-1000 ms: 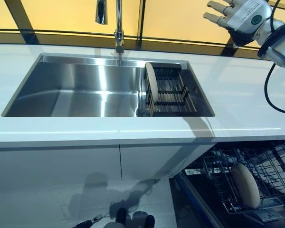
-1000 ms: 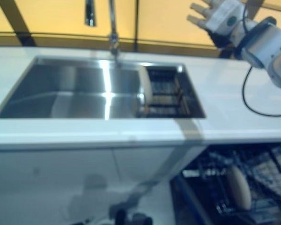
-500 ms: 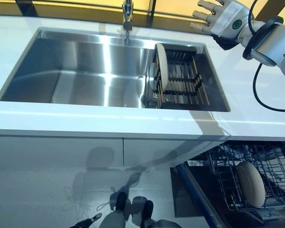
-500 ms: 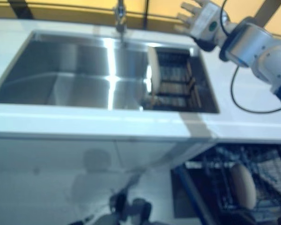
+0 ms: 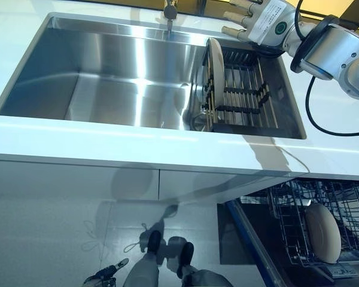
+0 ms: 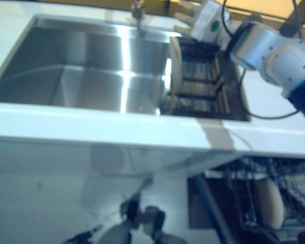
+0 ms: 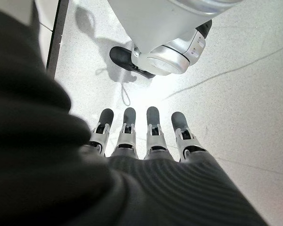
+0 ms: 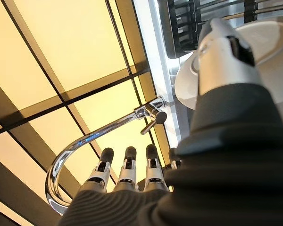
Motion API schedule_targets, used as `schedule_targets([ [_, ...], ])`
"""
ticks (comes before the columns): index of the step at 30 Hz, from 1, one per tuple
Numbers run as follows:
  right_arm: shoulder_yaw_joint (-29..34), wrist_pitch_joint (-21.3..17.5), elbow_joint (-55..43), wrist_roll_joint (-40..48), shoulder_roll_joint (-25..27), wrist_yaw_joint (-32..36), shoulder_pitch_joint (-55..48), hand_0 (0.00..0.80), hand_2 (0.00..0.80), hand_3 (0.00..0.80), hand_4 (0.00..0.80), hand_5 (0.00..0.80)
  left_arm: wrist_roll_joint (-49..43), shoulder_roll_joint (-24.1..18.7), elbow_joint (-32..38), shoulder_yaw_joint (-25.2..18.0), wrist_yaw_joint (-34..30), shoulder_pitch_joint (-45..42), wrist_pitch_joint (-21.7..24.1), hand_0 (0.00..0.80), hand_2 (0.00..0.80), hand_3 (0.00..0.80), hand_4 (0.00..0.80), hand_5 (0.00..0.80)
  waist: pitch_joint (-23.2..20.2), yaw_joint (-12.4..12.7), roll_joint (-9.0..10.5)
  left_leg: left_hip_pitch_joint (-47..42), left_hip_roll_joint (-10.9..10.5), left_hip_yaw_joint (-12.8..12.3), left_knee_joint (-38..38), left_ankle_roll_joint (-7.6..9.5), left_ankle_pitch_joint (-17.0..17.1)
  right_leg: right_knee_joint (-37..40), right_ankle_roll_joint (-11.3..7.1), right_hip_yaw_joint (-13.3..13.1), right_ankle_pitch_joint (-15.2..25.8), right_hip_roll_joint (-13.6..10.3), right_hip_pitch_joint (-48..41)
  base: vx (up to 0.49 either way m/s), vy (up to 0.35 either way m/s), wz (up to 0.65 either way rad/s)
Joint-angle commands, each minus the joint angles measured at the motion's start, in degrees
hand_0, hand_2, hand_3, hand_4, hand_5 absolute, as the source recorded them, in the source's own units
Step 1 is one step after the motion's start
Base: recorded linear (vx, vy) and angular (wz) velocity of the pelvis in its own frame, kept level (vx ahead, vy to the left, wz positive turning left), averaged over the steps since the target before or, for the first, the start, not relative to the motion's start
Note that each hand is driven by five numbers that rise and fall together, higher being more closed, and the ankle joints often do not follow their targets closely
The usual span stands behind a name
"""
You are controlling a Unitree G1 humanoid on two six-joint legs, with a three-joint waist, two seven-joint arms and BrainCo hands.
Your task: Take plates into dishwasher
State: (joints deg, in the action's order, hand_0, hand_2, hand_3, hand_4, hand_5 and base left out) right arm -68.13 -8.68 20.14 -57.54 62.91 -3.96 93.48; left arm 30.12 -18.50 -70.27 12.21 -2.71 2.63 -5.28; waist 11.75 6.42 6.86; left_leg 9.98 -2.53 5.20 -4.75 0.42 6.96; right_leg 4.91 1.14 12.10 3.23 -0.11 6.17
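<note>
Plate (image 5: pixel 215 82) upright in sink rack (image 5: pixel 244 89), slotted for an edge grasp, right hand (image 5: pixel 258 22) unclenched at its one o'clock, empty; left hand (image 7: pixel 146 136) relaxed well above the floor.

A stainless steel sink (image 5: pixel 107 89) is set into a white countertop (image 5: pixel 107 149), its basin bare and shiny. A chrome tap (image 8: pixel 99 136) curves over the far rim. Behind it run yellow panels (image 8: pixel 61 42) in dark frames, possibly a window. White cabinet fronts (image 5: pixel 72 197) stand below, above a pale floor (image 7: pixel 236 94).
</note>
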Motion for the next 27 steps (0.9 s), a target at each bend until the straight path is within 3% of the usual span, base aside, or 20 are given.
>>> schedule_targets([
  [1, -1.5, 3.1, 0.0, 2.2, -0.7, 0.4, 8.2, 0.0, 0.0, 0.0, 0.0, 0.0, 1.0, -0.9, 0.4, -0.3, 0.3, 0.0, 0.6, 0.0, 0.0, 0.0, 0.0, 0.0, 0.2, 1.1, 2.83, -0.4, 2.2, -2.1, -0.2, -2.58, -1.7, 0.1, -7.69, -0.4, 3.7, -5.6, 1.0, 0.0, 0.0, 0.0],
  [27, -3.3, 2.7, -5.2, 4.7, -3.1, 6.0, 9.7, 0.0, 0.0, 0.0, 0.0, 0.0, 3.0, -1.1, 0.6, -0.6, 1.0, 0.3, 1.8, 0.0, 0.0, 0.0, 0.0, 0.0, 1.9, 1.8, 3.26, 1.3, 2.0, -2.0, -0.2, -2.47, -1.4, 0.1, -7.86, 0.2, 4.1, -5.7, 2.5, -0.003, 0.002, 0.02],
])
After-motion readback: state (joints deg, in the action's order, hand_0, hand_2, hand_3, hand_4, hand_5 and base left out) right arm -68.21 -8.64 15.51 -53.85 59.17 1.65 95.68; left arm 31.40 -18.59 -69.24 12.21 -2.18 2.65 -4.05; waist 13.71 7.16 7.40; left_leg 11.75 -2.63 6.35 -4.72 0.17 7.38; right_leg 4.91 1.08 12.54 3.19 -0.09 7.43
